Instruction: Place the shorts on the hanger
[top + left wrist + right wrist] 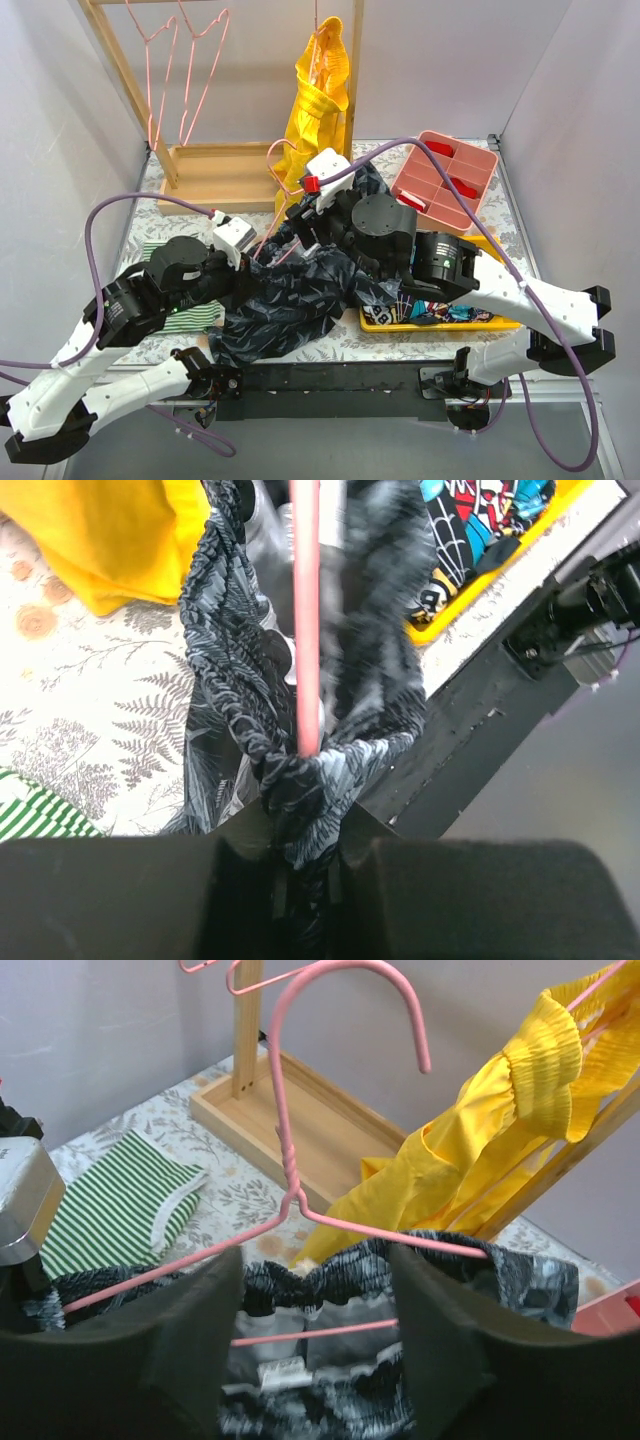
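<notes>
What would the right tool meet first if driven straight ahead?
The shorts: their waistband spans the right tool's open gap, alongside the hanger's lower bar. The yellow garment looks farther back, though depth is unclear.

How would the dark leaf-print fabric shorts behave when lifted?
Likely floppy: the dark leaf-print fabric shorts bunch in folds where the left gripper pinches them. Probably light, being thin cloth, and could slide along the thin pink wire hanger.

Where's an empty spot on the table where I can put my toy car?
Bare tablecloth shows between the wooden rack base and the striped cloth, beside the pink tray by the wall, and in a front strip between the shorts and the yellow tray. The middle is crowded with robot arms, shorts and hanger.
</notes>
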